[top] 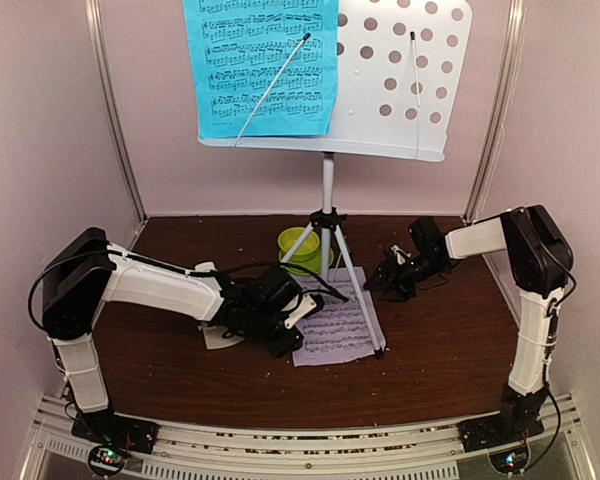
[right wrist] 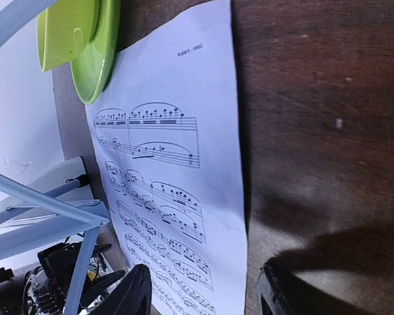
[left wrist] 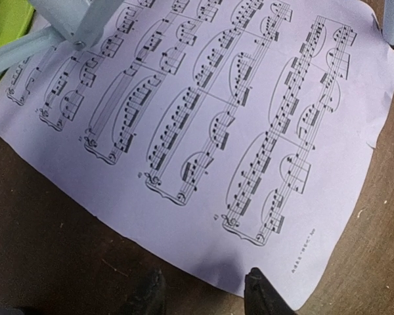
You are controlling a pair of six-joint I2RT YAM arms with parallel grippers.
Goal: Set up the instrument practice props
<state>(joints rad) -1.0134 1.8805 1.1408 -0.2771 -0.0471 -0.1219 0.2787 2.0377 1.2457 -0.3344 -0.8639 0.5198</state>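
The pale pink music sheet (top: 335, 325) lies flat on the table (top: 450, 350) beneath the silver tripod (top: 327, 225), one foot possibly resting on its corner. The left gripper (left wrist: 203, 275) hovers at the sheet's near edge, jaws apart and empty. The right gripper (right wrist: 203, 282), also spread, faces the opposite side. Thin, limp and easily creased, the paper is best pinched at a free edge, then slid clear.
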